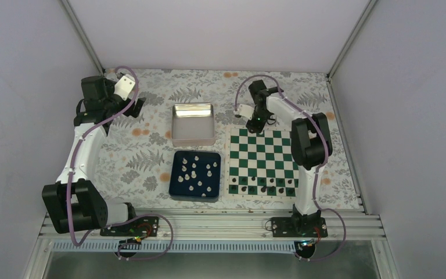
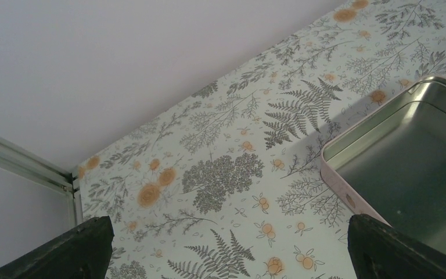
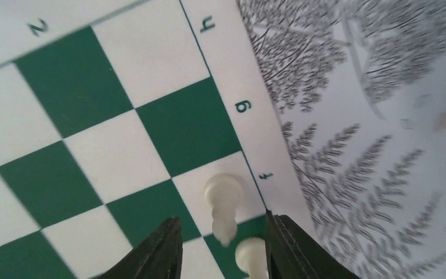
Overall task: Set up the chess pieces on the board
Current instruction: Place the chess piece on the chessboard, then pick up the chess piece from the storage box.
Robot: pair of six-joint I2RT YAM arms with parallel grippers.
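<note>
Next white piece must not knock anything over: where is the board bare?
Bare: the middle rows of the board, between the black pieces along the near edge and the right gripper at the far edge. Crowded: the near rows, and the far edge under that gripper, where two white pieces stand.

- The top view looks down from high above the near edge, facing far, and takes in the whole tabletop (image 1: pixel 139 151).
- The left wrist view sits well above the far-left tabletop, looking obliquely across it toward a wall (image 2: pixel 151 58); it shares the metal tin (image 2: pixel 406 168) with the top view.
- The right wrist view hangs very close over the board (image 3: pixel 168 128), sharing its far edge with the top view.
</note>
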